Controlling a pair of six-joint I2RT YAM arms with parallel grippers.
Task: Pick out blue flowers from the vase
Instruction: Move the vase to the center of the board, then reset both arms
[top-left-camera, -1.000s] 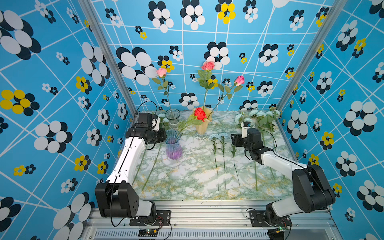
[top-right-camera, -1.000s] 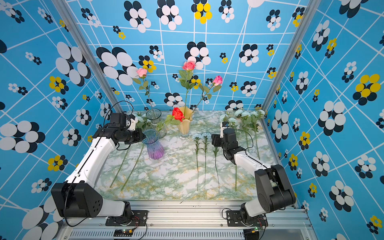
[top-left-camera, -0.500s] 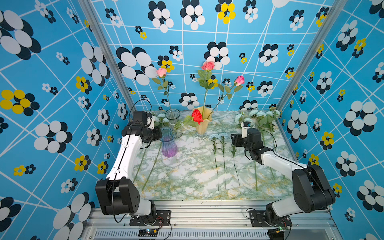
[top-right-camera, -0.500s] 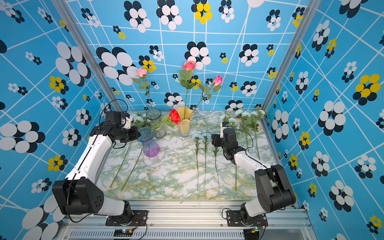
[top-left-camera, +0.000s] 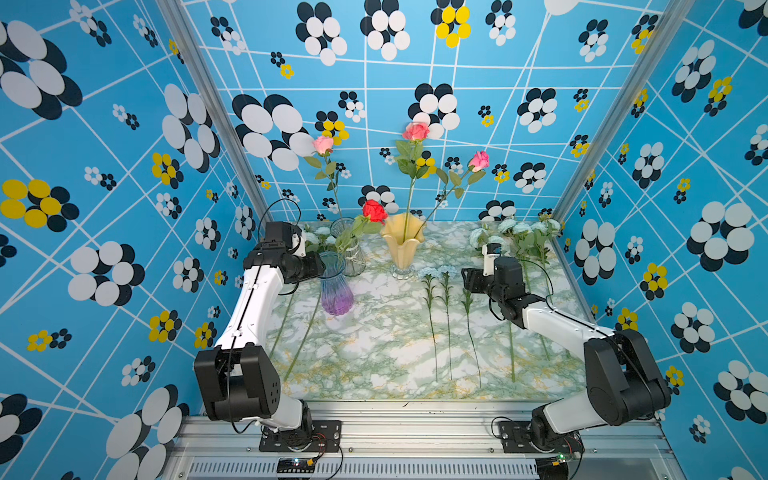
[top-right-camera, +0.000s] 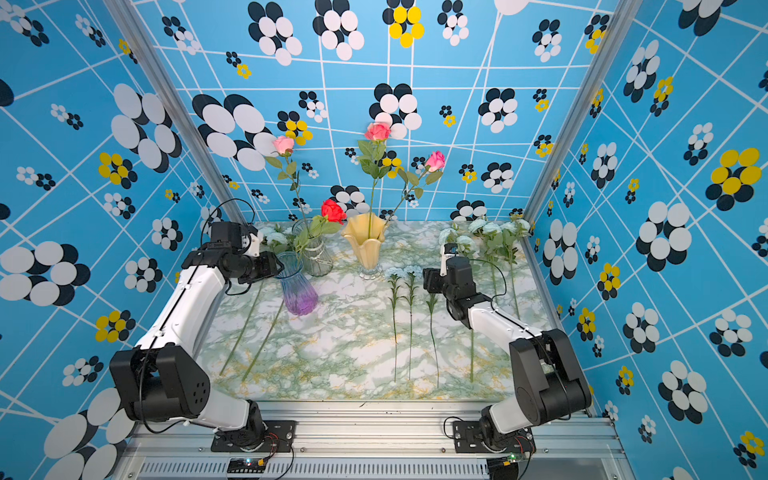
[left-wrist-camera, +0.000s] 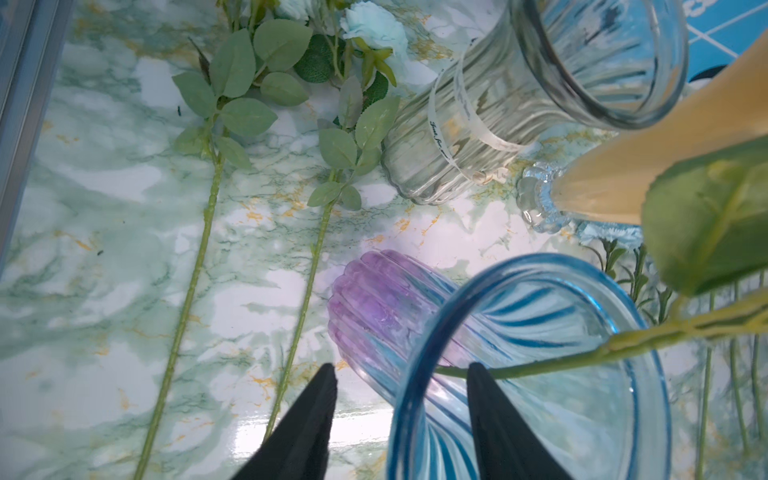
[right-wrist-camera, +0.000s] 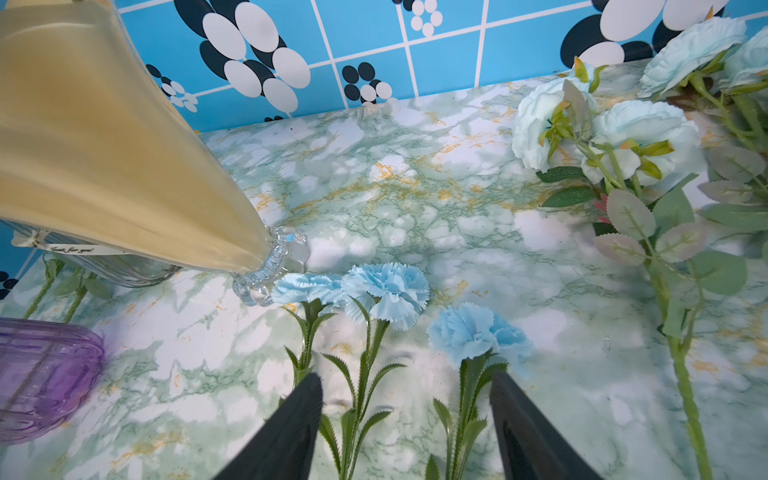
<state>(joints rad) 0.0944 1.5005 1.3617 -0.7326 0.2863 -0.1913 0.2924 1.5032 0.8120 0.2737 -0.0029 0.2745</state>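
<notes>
Your left pincer (left-wrist-camera: 401, 368) stands released astride the rim of the blue-purple vase (left-wrist-camera: 374, 299): lift it straight off, so neither finger tips the glass or snags the green stem (left-wrist-camera: 623, 343). Your right pincer (right-wrist-camera: 405, 376) hangs released over the blue flowers (right-wrist-camera: 386, 291), which lie on the worktop (right-wrist-camera: 415, 199).

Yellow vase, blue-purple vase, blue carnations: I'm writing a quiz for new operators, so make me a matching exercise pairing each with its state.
1 yellow vase
2 blue-purple vase
3 blue carnations

A lying flat on the table
B open left gripper straddling its rim
C holding two pink roses

Pairs: 1-C, 2-B, 3-A
</notes>
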